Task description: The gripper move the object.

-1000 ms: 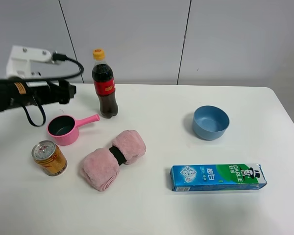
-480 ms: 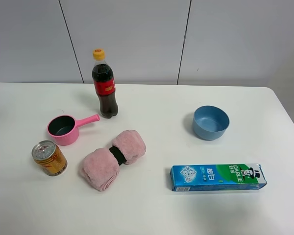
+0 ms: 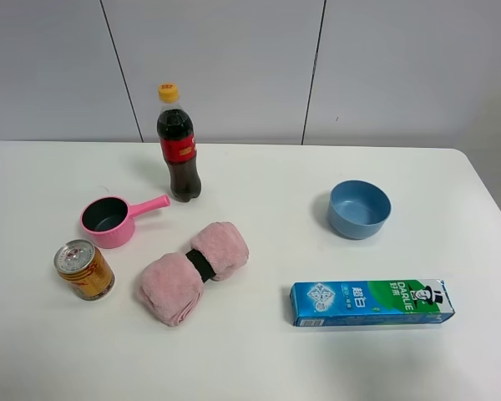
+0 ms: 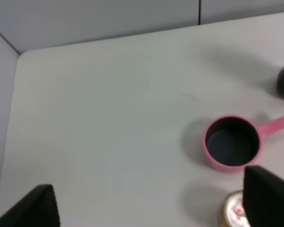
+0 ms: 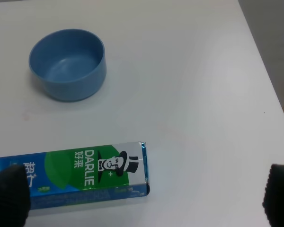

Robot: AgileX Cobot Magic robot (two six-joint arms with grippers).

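Table [image 3: 259, 359]: white top carrying 6 loose things, spaced apart so each can be reached on its own; neither arm shows in the high view.
Toothpaste box [image 3: 371, 302]: lies flat at near right, long side across the table; the right wrist view cuts off one end of it.
Pink towel roll [image 3: 192, 271]: lies near the middle, bound by a dark band, just right of the can and apart from it.
Cola bottle [image 3: 178, 144]: upright at far left-centre; only a dark edge of it enters the left wrist view.
Blue bowl [image 3: 359, 209]: mouth up at right, nothing visible inside.
Pink pan [image 3: 107, 220]: mouth up, handle pointing right and far, toward the bottle.
Object [image 3: 83, 269]: the gold-and-red can stands upright at near left, just nearer than the pan, nothing gripping it; the left wrist view shows only a sliver of its top.
Left gripper [image 4: 151, 203]: 2 dark fingertips wide apart, holding nothing, high above the left table area.
Right gripper [image 5: 144, 198]: fingertips likewise spread wide, gripping nothing, over the toothpaste box end; likely idle for this task.
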